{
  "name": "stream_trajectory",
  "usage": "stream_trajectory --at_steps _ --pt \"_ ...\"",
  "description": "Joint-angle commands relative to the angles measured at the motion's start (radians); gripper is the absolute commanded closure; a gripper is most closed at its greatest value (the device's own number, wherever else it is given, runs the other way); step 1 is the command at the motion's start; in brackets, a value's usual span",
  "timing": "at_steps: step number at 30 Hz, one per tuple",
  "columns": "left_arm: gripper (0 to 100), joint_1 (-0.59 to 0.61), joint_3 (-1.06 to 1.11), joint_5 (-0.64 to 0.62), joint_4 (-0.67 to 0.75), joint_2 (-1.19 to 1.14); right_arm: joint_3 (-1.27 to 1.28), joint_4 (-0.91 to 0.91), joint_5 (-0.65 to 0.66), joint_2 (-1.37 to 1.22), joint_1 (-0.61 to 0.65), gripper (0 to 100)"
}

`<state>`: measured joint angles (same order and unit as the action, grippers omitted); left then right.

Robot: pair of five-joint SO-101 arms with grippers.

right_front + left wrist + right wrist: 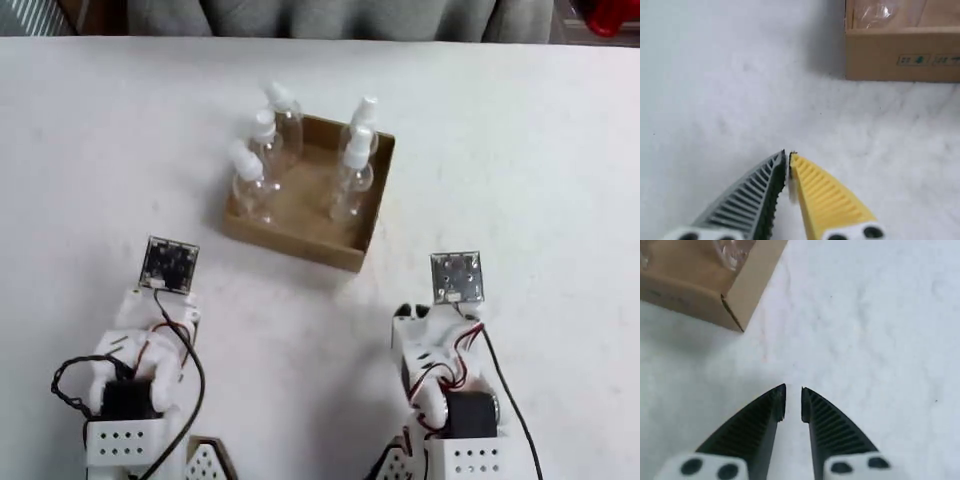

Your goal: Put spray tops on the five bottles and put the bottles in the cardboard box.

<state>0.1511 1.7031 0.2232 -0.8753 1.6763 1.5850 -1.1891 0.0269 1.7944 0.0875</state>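
Down at the near edge of the bench [560, 150], the left claw [788, 155] has its grey and yellow fingers pressed together at the tips, pinching nothing, over bare white surface. The right claw [793, 401] has its two black fingers drawn almost together, with only a thin slit between the tips, and it too is empty. Both arms sit back toward that near edge, the left arm toward the left corner and the right arm toward the right corner, well apart from the task's things.

Beyond them, about midway between the bench's left and right edges, stands the cardboard box [290, 238], turned at a slight angle to the edges. One box corner shows ahead of each claw. Inside it stand the five clear bottles [350, 190], all upright, each topped with a white spray top [357, 140]. Three bottles line the box's left wall and two stand by its right wall.
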Motion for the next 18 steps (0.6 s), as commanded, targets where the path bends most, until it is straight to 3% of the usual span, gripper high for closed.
stream_trajectory --at_steps 1,10,18 --pt "98 -0.019 -0.003 0.012 -0.006 0.002 -0.025 -0.062 0.002 0.007 -0.001 98.3" --pt "98 -0.111 -0.003 0.014 -0.077 0.002 0.104 -0.081 0.000 0.008 -0.016 98.3" --pt "98 -0.151 -0.003 0.012 -0.224 0.008 0.106 -0.077 0.000 0.007 -0.013 98.3"
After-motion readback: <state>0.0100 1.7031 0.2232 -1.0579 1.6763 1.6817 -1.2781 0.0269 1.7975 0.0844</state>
